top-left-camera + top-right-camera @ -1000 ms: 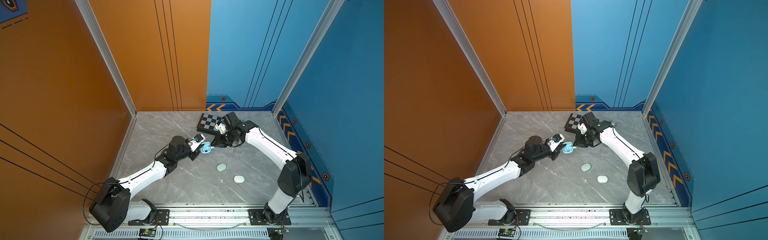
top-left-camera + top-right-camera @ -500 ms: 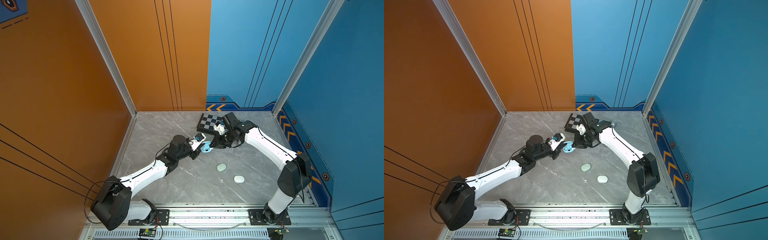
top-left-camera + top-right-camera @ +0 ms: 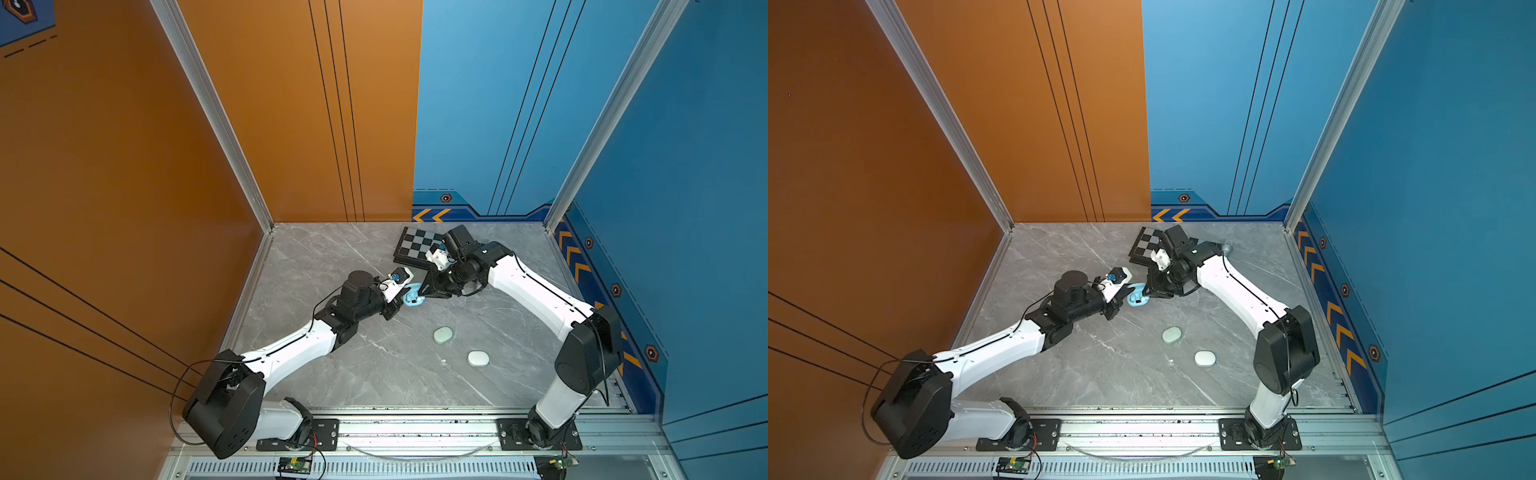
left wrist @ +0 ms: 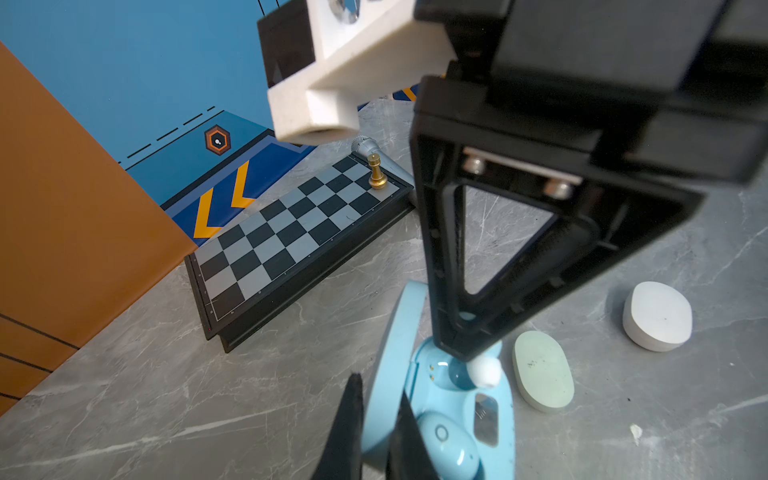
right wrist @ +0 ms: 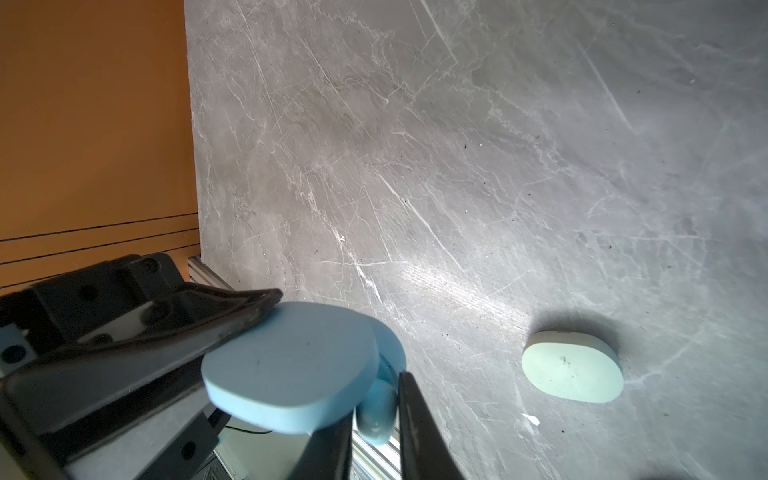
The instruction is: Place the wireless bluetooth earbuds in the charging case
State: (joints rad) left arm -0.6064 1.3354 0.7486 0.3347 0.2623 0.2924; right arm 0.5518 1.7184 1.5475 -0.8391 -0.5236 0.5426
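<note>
A light blue charging case [image 3: 413,298] [image 3: 1137,298] is held open above the grey table in both top views. My left gripper [image 4: 379,390] [image 3: 400,305] is shut on its raised lid [image 4: 395,332] [image 5: 291,365]. One light blue earbud [image 4: 446,446] sits in a socket of the case's base [image 4: 496,419]. My right gripper [image 5: 374,399] [image 3: 424,293] [image 4: 469,353] reaches down over the other socket, opening around a second earbud [image 5: 376,415] [image 4: 484,372], whose pale tip pokes out below its fingertips.
A pale green shut case [image 3: 443,335] [image 4: 542,372] [image 5: 573,368] and a white one [image 3: 478,358] [image 4: 656,316] lie nearer the front. A chessboard [image 3: 417,247] [image 4: 291,245] with a gold chess piece [image 4: 376,171] lies behind, a silver microphone [image 4: 365,146] beyond it.
Both grippers have stayed at the open case. No clear movement of the arms or the case shows.
</note>
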